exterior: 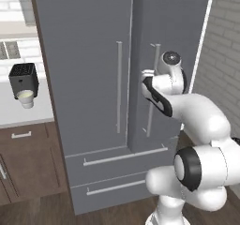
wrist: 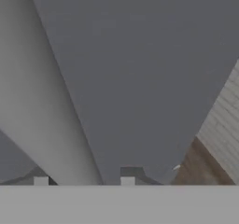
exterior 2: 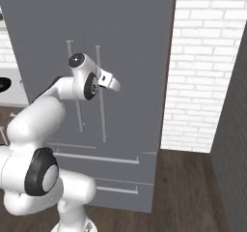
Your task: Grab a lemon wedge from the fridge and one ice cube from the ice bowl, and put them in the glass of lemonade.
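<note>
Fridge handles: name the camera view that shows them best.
Left base view: both long fridge handles show for most of their length, the hand beside the right one. The right base view shows both partly behind the arm. The hand view gives a close pale bar, likely a handle.

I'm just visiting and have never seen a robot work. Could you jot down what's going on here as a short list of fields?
Place: simulated kitchen
Fridge: tall, grey, both doors shut, drawers shut
Gripper: up at the right door's handle; grip unclear
Handle in hand view: pale bar close in front of the fingertips
Cup: on the white counter, left of the fridge
Lemon wedge: not fetched yet
</note>
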Motion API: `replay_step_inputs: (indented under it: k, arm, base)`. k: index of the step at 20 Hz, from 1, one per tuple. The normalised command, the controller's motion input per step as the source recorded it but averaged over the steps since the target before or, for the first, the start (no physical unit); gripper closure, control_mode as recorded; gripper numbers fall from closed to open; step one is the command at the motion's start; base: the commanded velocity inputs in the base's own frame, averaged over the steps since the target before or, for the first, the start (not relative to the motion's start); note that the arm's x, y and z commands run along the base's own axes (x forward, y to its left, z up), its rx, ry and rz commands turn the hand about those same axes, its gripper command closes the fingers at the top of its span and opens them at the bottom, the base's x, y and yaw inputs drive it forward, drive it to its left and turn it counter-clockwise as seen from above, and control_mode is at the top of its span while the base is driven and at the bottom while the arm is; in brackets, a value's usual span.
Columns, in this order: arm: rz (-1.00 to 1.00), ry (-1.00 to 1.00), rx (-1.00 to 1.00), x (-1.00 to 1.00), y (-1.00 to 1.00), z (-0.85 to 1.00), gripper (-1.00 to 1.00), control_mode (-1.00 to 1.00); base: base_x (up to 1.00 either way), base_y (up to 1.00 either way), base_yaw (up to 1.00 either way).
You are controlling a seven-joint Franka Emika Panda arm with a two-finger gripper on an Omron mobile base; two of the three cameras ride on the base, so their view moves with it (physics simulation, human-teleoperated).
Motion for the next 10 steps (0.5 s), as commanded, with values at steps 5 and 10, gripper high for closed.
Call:
replay_step_inputs:
  k: [5, 10]
  arm:
    - [-0.12, 0.05, 0.09, -1.0, -1.0, 0.26, 1.0, -1.0]
    - [-0.1, 0.12, 0.1, -1.0, -1.0, 0.24, 1.0, -1.0]
  base:
    - [0.0, 0.0, 0.0]
    - [0.0, 0.0, 0.0]
